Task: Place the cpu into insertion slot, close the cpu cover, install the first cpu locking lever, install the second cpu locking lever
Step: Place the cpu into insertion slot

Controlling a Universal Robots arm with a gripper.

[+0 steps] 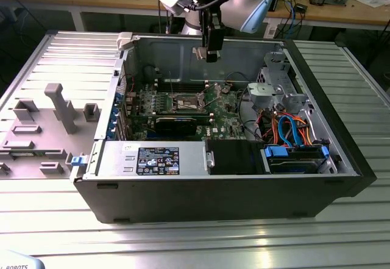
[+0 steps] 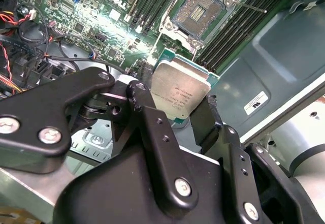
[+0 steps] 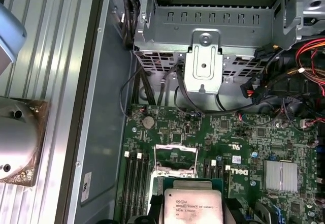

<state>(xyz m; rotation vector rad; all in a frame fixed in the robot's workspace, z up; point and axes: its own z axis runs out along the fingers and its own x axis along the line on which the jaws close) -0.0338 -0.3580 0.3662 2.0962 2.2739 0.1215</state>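
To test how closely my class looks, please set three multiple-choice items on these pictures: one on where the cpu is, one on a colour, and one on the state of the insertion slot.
1. Where is the cpu?
A. held in the gripper above the motherboard
B. lying loose on the motherboard
C. seated in the insertion slot

2. What colour is the motherboard?
A. red
B. green
C. white

3. How is the insertion slot?
A. filled
B. closed over
C. open and empty

Answers:
1 A: the black fingers clamp the chip's edges, clear of the board.
2 B: green board shows all around the slot.
3 C: its bare contacts show in the second wrist view.
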